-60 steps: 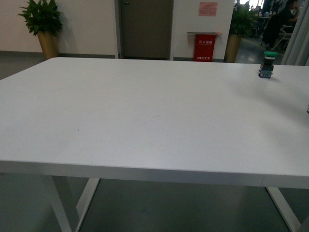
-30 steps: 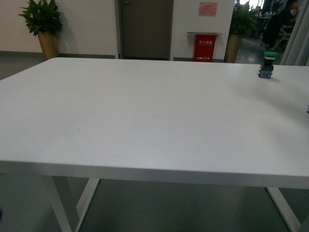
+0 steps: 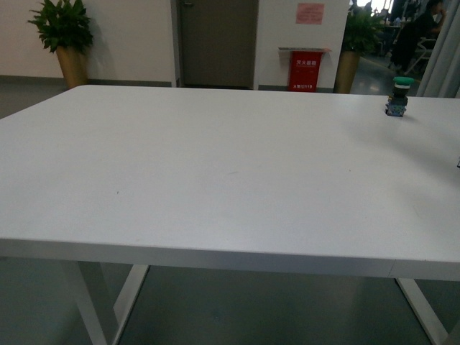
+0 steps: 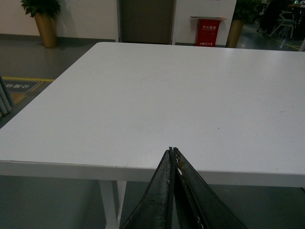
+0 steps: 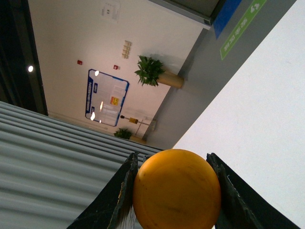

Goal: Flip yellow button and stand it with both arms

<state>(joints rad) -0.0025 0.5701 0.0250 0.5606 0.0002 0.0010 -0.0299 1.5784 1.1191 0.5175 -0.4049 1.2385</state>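
In the right wrist view my right gripper (image 5: 174,164) is shut on the yellow button (image 5: 176,189). Its round yellow-orange cap fills the gap between the two black fingers and faces the camera; the body is hidden behind the cap. The button is held off the white table (image 5: 257,119), near its edge. In the left wrist view my left gripper (image 4: 172,151) is shut and empty, its tips just in front of the table's near edge (image 4: 95,167). Neither gripper nor the yellow button shows in the front view.
A like button with a green cap (image 3: 397,96) stands upright at the far right of the white table (image 3: 215,158). Beyond the table are a door, a red box (image 3: 305,70) and potted plants (image 3: 65,36). Table legs (image 3: 93,302) show below the near edge.
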